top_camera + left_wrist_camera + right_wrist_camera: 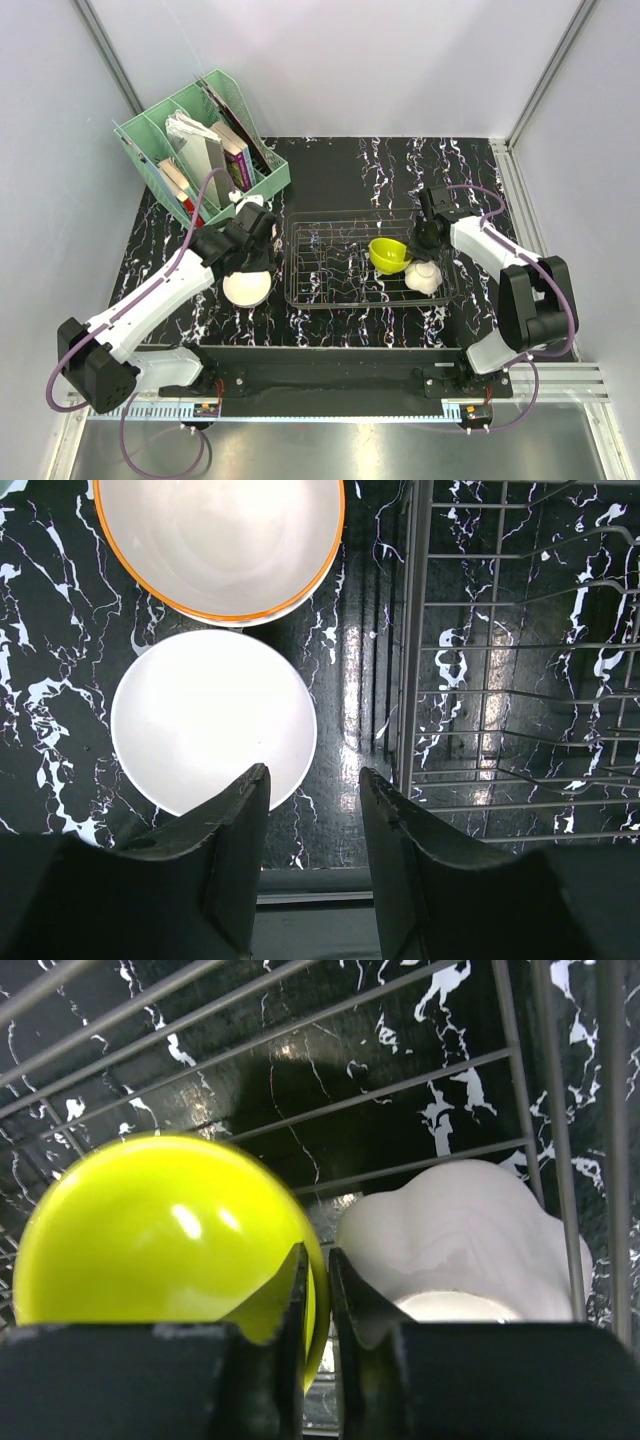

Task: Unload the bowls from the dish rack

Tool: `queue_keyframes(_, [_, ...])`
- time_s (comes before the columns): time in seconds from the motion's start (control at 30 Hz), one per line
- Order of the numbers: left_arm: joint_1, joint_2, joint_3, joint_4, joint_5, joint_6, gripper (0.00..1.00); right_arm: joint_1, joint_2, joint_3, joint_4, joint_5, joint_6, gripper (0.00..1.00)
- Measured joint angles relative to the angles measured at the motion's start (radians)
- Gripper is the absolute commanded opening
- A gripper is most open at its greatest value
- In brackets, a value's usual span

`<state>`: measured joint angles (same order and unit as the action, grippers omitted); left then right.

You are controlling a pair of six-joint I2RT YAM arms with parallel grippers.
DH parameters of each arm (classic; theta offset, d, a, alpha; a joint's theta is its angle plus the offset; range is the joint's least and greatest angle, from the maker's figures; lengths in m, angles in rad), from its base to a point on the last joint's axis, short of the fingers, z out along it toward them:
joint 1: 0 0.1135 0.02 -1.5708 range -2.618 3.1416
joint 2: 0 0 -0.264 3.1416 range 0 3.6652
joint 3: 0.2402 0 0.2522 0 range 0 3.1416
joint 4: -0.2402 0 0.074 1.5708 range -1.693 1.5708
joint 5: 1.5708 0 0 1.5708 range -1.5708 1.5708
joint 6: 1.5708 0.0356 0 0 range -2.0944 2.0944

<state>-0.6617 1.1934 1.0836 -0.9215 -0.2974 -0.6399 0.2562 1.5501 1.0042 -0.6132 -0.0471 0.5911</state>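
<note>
Right wrist view: the right pincer (315, 1290) pinches the rim of the yellow-green bowl (150, 1230), which sits in the dish rack (400, 1088) (a wavy white bowl (450, 1230) is just beside it). The left pincer (313, 810) is spread over the edge of a plain white bowl (210, 715) on the surface (60, 660).

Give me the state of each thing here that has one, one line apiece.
Dish rack: holds two bowls.
Yellow-green bowl: in the rack, tilted.
Wavy white bowl: in the rack, not gripped.
Plain white bowl: upright on the table, outside the rack.
Orange-rimmed bowl: upright on the table.
Left gripper: open, empty, above the table.
Right gripper: shut on the yellow-green bowl's rim.
</note>
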Motion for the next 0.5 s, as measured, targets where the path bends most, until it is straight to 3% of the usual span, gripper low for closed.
queue_keyframes(0.3, [0.000, 0.000, -0.022, 0.000, -0.003, 0.000, 0.45, 0.001, -0.040, 0.002, -0.003, 0.003, -0.011, 0.00])
queue_keyframes(0.5, [0.000, 0.000, -0.031, -0.001, -0.003, 0.000, 0.45, 0.001, -0.155, 0.053, -0.035, 0.011, -0.012, 0.00])
